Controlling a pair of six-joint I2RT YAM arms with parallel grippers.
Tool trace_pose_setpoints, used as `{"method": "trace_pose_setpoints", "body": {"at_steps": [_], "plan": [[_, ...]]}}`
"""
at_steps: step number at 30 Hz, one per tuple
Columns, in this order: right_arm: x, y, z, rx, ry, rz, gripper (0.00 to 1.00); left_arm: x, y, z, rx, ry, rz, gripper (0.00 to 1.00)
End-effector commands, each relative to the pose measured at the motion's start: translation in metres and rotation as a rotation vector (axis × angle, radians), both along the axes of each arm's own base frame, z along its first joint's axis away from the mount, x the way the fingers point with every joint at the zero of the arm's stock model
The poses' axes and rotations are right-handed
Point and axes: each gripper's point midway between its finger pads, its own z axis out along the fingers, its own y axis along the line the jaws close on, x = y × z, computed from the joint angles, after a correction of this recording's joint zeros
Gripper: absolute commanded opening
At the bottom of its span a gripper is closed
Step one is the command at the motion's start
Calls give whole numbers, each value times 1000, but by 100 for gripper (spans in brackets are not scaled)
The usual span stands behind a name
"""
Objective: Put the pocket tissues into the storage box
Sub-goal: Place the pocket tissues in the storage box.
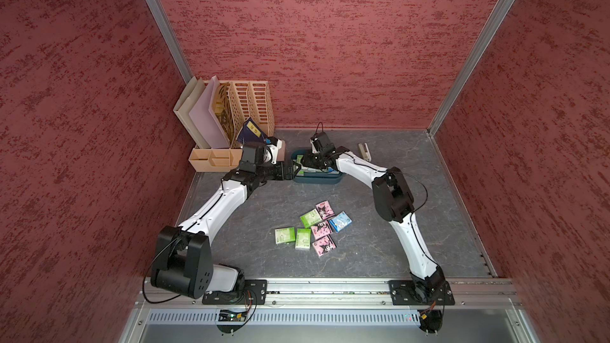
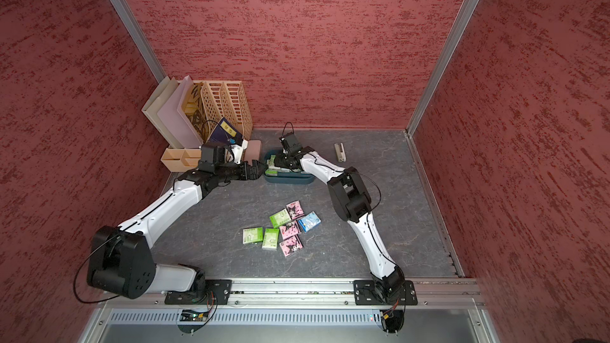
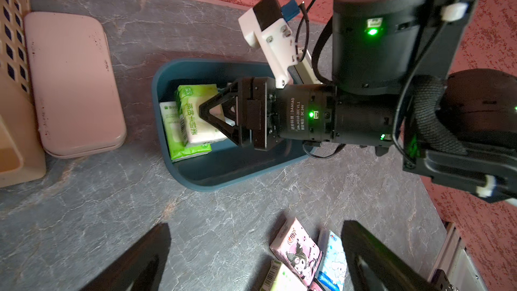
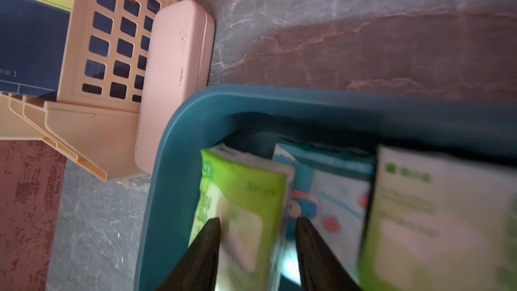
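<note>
Room: bare surface is seen between storage box and loose pocket tissues.
Left end effector: spread wide, empty.
Right end effector: part-open astride green packet in box; grip cannot be told.

surface: grey marbled tabletop | far centre: teal storage box stood | just left: pink case lay flat | far left: beige file organiser | far right: stapler-like object | near centre: seven pocket tissues lay clustered
</note>
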Motion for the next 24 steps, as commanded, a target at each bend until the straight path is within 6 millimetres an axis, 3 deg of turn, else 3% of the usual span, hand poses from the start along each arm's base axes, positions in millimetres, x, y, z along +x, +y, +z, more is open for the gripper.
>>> {"method": "trace_pose_setpoints", "body": {"at_steps": [1,5,9,14,24], "plan": [[3,-17,38,-32,-73,-3,48,5,0,9,-4,-26,-14,100],[0,-15,44,-19,-78,19,43,7,-3,11,-26,-28,-18,100],[1,-7,31,14,-48,37,33,9,-3,11,-24,-27,-19,100],[2,-4,14,22,-12,37,29,8,-1,9,-17,-27,-13,100],[7,13,5,95,13,32,21,7,0,6,-8,-23,-12,100]]}}
